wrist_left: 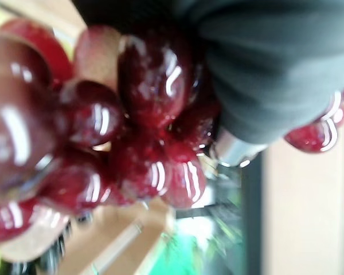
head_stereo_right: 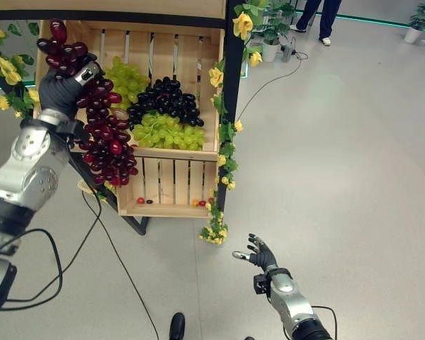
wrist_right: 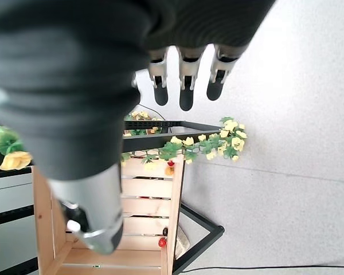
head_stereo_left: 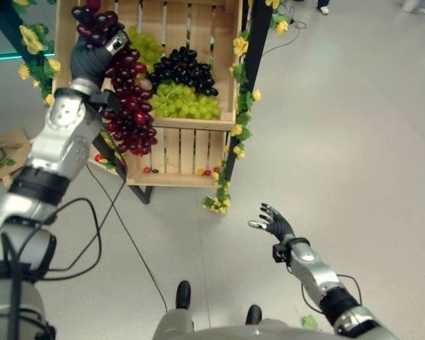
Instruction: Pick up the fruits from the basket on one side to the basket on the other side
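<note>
Right hand (head_stereo_right: pixel 261 253) hangs low over the floor (head_stereo_right: pixel 354 177), well in front of the wooden crate (head_stereo_right: pixel 176 177), fingers spread and holding nothing. Left hand (head_stereo_right: pixel 62 88) is raised at the crate's left front, clenched round the top of a red grape bunch (head_stereo_right: pixel 108 145) dangling outside it. Inside the crate's upper shelf lie green grapes (head_stereo_right: pixel 166 131) with black grapes (head_stereo_right: pixel 163 99) behind.
</note>
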Controlling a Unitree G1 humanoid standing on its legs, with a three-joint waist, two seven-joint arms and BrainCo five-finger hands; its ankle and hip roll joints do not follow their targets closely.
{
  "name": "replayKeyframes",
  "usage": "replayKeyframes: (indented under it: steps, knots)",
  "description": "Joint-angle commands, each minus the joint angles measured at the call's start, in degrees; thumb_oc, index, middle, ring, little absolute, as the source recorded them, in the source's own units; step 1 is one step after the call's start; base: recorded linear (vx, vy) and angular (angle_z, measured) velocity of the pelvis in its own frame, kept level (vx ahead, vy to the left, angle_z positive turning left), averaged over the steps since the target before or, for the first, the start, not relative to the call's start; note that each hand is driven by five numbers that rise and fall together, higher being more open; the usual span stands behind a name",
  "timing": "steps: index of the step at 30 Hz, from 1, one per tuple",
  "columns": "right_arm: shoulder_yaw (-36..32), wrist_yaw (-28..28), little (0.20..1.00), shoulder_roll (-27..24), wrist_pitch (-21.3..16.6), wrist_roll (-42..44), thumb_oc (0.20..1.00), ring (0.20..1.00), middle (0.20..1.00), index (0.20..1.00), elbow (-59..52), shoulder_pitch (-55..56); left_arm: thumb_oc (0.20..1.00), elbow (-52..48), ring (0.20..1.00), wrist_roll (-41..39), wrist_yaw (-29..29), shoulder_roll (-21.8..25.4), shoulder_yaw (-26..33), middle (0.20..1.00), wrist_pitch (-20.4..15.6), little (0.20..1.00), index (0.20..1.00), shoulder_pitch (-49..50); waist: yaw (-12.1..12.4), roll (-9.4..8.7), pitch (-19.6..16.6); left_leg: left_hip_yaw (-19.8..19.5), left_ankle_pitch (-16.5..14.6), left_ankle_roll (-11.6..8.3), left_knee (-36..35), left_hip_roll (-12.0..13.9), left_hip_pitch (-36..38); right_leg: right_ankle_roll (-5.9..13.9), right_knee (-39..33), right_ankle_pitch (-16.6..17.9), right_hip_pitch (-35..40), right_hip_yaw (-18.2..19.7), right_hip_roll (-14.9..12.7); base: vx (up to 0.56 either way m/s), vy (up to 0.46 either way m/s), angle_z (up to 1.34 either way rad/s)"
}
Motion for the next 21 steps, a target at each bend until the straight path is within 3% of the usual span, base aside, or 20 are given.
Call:
replayKeyframes:
  steps: [1, 11, 13, 14, 17, 19, 21]
  knots:
    - [0.9, -0.9, 1.0, -1.7, -2.5, 1.8, 1.0, 1.0, 1.0, 1.0, -1.6, -2.5, 0.2, 9.8, 0.2, 3.0, 0.9, 1.4, -1.9, 0.2, -0.9, 0.2, 0.2, -12.2, -0.5, 2.58, -1.7, 4.1, -6.7, -2.63, 0.2, 3.0, 2.0, 7.04, 5.3, -3.0, 0.3, 0.1, -6.6, 0.0, 0.0, -0.07]
    - [2.0, -1.5, 1.0, -1.9, -3.2, 2.9, 1.0, 1.0, 1.0, 1.0, -1.1, -3.1, 0.2, 29.0, 0.2, 15.9, 0.8, -0.5, -10.9, 0.2, 2.8, 0.2, 0.2, -24.4, -1.9, 3.07, -0.3, 5.3, -6.4, -2.62, 0.1, 3.3, 1.3, 7.39, 5.2, -2.2, -1.0, 0.6, -6.9, 0.0, 0.004, -0.03]
    - [2.0, -1.5, 1.0, -2.2, -3.4, 2.9, 1.0, 1.0, 1.0, 1.0, -0.8, -2.9, 0.2, 32.9, 0.2, 19.9, 0.8, -0.5, -13.0, 0.2, 3.4, 0.2, 0.2, -27.6, -2.1, 3.19, -0.1, 5.5, -6.3, -2.61, 0.2, 3.4, 1.0, 7.46, 5.0, -2.0, -1.3, 0.7, -7.0, 0.02, 0.016, -0.15]
    - [2.2, -1.7, 1.0, -2.9, -3.7, 3.1, 1.0, 1.0, 1.0, 1.0, -0.7, -2.8, 0.2, 36.1, 0.2, 26.3, 1.0, 0.2, -16.2, 0.2, 4.0, 0.2, 0.2, -31.5, -2.6, 3.55, 0.1, 5.9, -6.2, -2.61, 0.1, 3.5, 0.7, 7.53, 4.7, -1.8, -1.5, 0.8, -7.0, 0.03, 0.015, -0.14]
    - [2.1, -1.8, 1.0, -2.8, -4.1, 3.6, 1.0, 1.0, 1.0, 1.0, -0.6, -2.8, 0.2, 38.4, 0.2, 30.1, 1.7, 0.0, -17.9, 0.2, 4.6, 0.2, 0.2, -34.2, -2.9, 3.51, 0.5, 6.2, -6.2, -2.62, 0.1, 3.5, 0.6, 7.57, 4.7, -1.5, -1.9, 1.0, -7.1, 0.01, 0.011, -0.06]
    - [2.3, -1.8, 1.0, -3.3, -5.1, 4.1, 1.0, 1.0, 1.0, 1.0, -0.8, -2.7, 0.2, 39.9, 0.2, 40.8, 4.3, 0.6, -23.3, 0.2, 5.0, 0.2, 0.2, -39.5, -3.2, 3.73, 0.9, 6.6, -6.1, -2.62, 0.1, 3.5, 0.1, 7.73, 4.5, -1.2, -2.5, 1.2, -7.2, 0.0, 0.013, -0.04]
    - [2.6, -1.8, 1.0, -3.4, -5.4, 4.1, 1.0, 1.0, 1.0, 1.0, -1.0, -2.6, 0.2, 40.3, 0.2, 43.0, 5.4, 0.4, -24.7, 0.2, 5.2, 0.2, 0.2, -41.0, -3.3, 3.66, 1.0, 6.8, -6.0, -2.59, 0.0, 3.5, -0.1, 7.74, 4.4, -1.1, -2.7, 1.2, -7.2, 0.01, 0.008, -0.06]
